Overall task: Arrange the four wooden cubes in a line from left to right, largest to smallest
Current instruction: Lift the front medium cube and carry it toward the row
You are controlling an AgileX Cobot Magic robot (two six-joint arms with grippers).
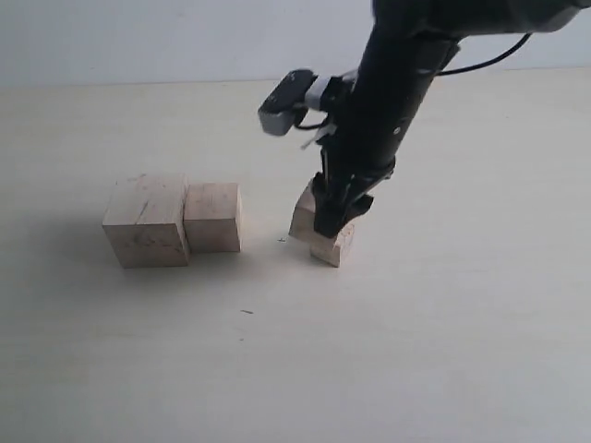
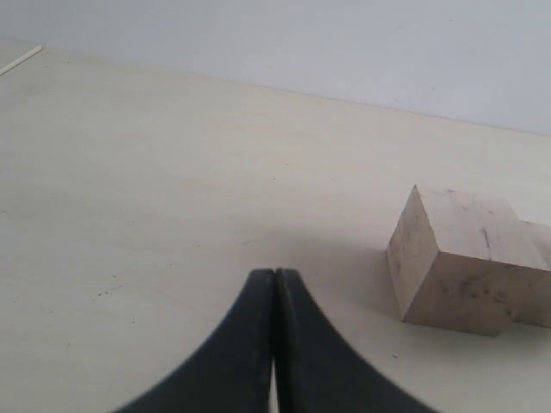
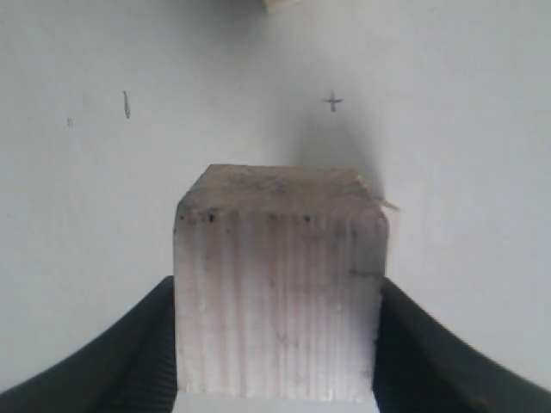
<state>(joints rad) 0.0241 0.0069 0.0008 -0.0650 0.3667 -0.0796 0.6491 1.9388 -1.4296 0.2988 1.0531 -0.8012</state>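
Note:
The largest wooden cube [image 1: 148,221] stands at the left with a smaller cube [image 1: 213,216] touching its right side. Both show in the left wrist view, the largest cube [image 2: 456,258] in front and the smaller cube [image 2: 535,258] behind it. My right gripper [image 1: 331,226] is above the table, shut on a third cube [image 1: 303,214], which fills the gap between its fingers in the right wrist view [image 3: 277,292]. More pale wood [image 1: 334,249] shows at the fingertips, apparently the smallest cube; I cannot tell if it touches. My left gripper [image 2: 274,274] is shut on nothing, well above the table.
The pale tabletop [image 1: 443,351] stretches wide to the right and front. A small cross mark [image 3: 333,101] lies on it beyond the held cube, and a corner of another cube [image 3: 280,3] shows at the frame edge.

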